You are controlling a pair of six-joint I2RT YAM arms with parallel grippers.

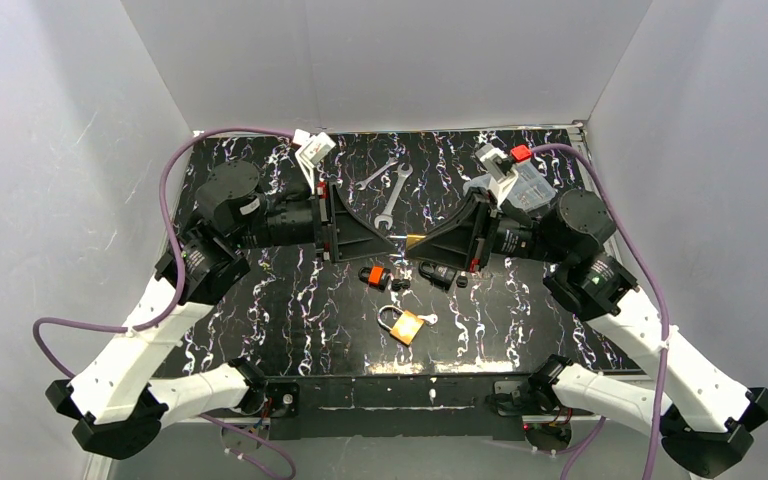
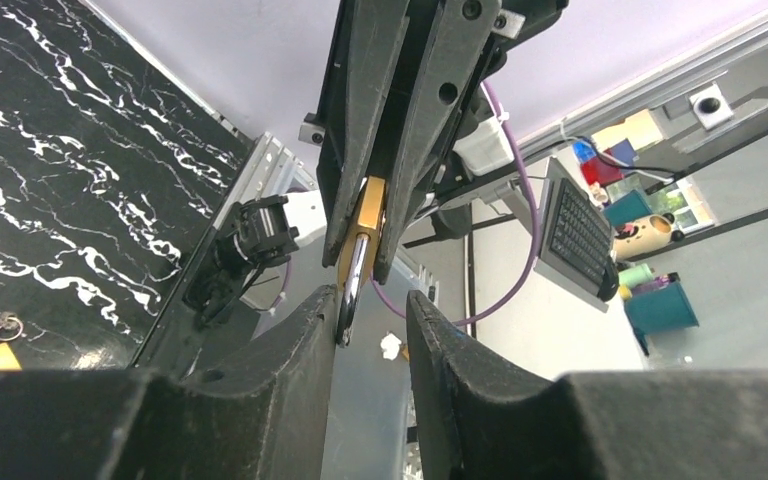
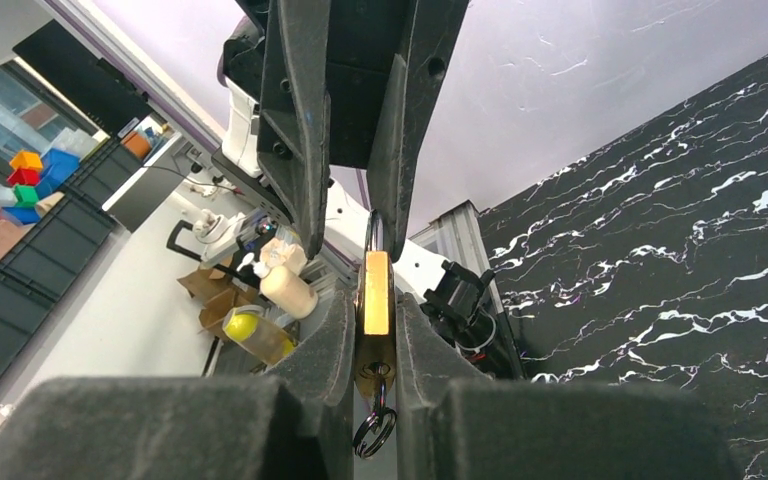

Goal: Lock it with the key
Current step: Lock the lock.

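Note:
My right gripper [image 1: 422, 243] is shut on a brass padlock [image 1: 413, 240] and holds it in the air over the middle of the table. In the right wrist view the padlock [image 3: 375, 295] stands edge-on between my pads, with a key in its keyhole and a dark key ring [image 3: 373, 430] hanging below. My left gripper [image 1: 390, 238] faces it, open. In the left wrist view the padlock's silver shackle [image 2: 352, 290] reaches between my left gripper's fingers [image 2: 370, 320] and lies against the left one; the right one stands apart from it.
A second, orange padlock [image 1: 405, 325] with a key lies on the black marbled table [image 1: 290, 310] near the front. A red-and-black padlock [image 1: 375, 276] and a black one [image 1: 440, 273] lie below the grippers. Two wrenches [image 1: 392, 190] lie behind. A clear box [image 1: 532, 185] sits back right.

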